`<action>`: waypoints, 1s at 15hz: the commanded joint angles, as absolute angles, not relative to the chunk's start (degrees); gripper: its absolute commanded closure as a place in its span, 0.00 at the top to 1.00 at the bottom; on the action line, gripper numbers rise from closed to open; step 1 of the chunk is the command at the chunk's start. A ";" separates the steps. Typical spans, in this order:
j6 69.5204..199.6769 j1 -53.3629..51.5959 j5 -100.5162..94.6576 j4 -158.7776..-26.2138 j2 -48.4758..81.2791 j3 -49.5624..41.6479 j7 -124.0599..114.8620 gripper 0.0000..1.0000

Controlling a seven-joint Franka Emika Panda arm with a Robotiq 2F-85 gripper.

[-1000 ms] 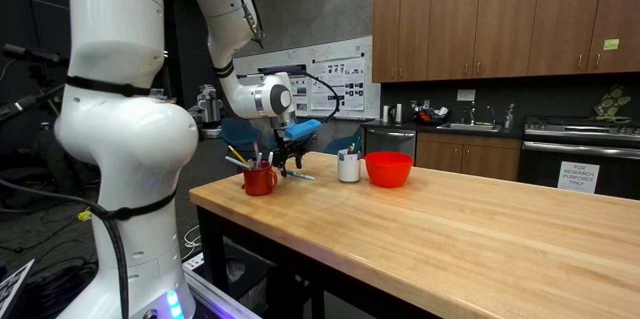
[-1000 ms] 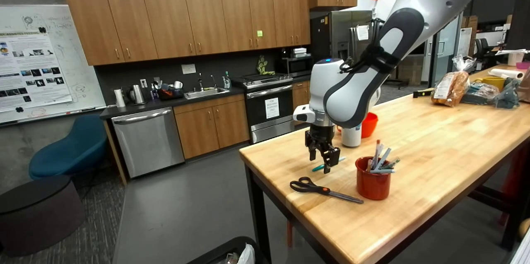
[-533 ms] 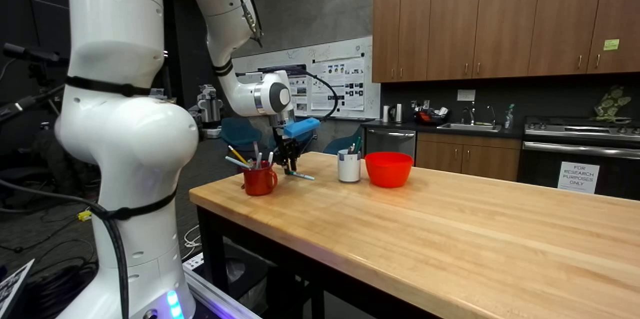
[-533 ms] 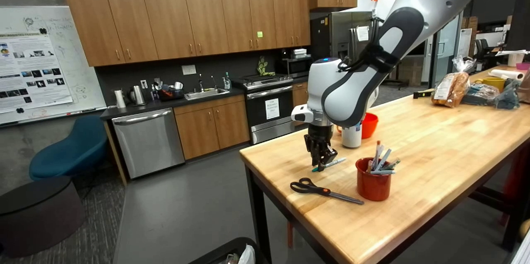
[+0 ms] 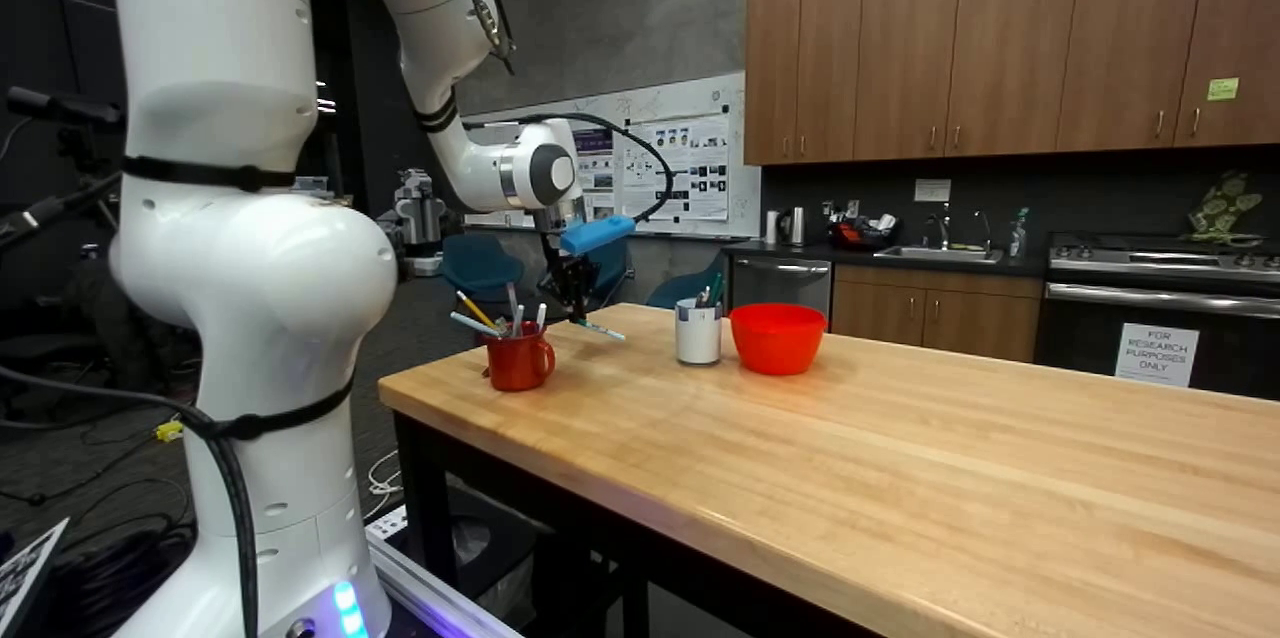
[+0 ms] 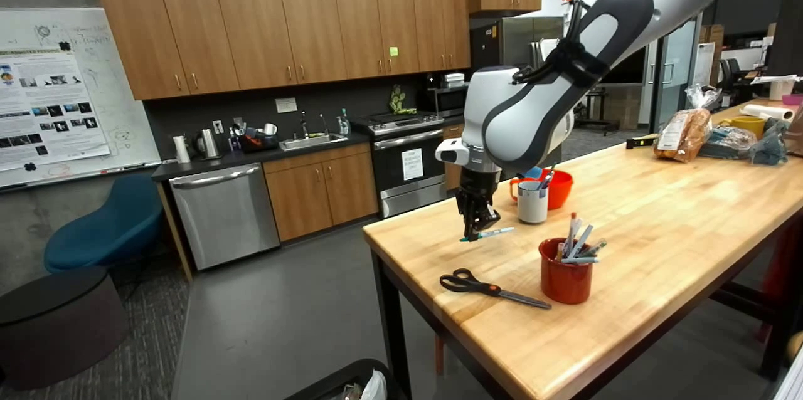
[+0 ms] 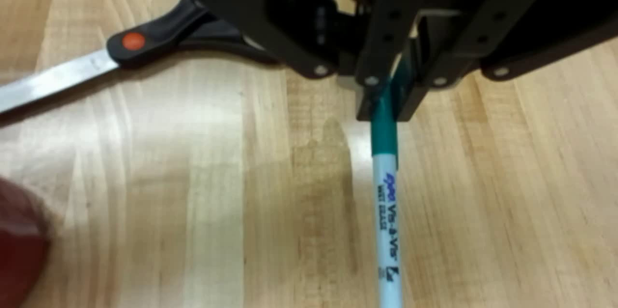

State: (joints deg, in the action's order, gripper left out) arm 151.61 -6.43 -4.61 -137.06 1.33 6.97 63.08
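My gripper [image 7: 385, 114] is shut on the teal cap of a white-barrelled marker [image 7: 388, 231], which points away from the fingers in the wrist view. Its shadow falls apart from it on the wood, so the marker hangs a little above the table. In both exterior views the gripper [image 6: 473, 236] stands over the table's end, with the marker [image 5: 604, 330] nearly level. Black-handled scissors [image 6: 492, 290] lie nearby. A red mug [image 6: 566, 278] with several pens stands beside them. Further along are a white mug [image 5: 698, 338] holding pens and a red bowl [image 5: 778, 340].
The wooden table [image 5: 900, 458] ends close to the gripper. At its far end sit a bread bag [image 6: 682, 135], grey bags [image 6: 731, 140] and a yellow container [image 6: 749, 126]. A black bin [image 6: 339, 381] stands on the floor below the table.
The jaws have come together from open onto the marker's cap. Gripper and marker have then risen off the table, shifting slightly away from the scissors.
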 commanded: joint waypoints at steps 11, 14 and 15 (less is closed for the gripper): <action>140.90 -10.80 17.10 -139.41 -19.55 3.08 41.58 0.03; 141.38 -12.23 23.16 -141.40 -21.36 0.13 40.76 0.03; 141.68 -12.60 24.80 -142.29 -21.92 -0.87 41.50 0.03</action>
State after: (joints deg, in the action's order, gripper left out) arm 141.46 -10.74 20.55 -139.25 -18.96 2.19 41.93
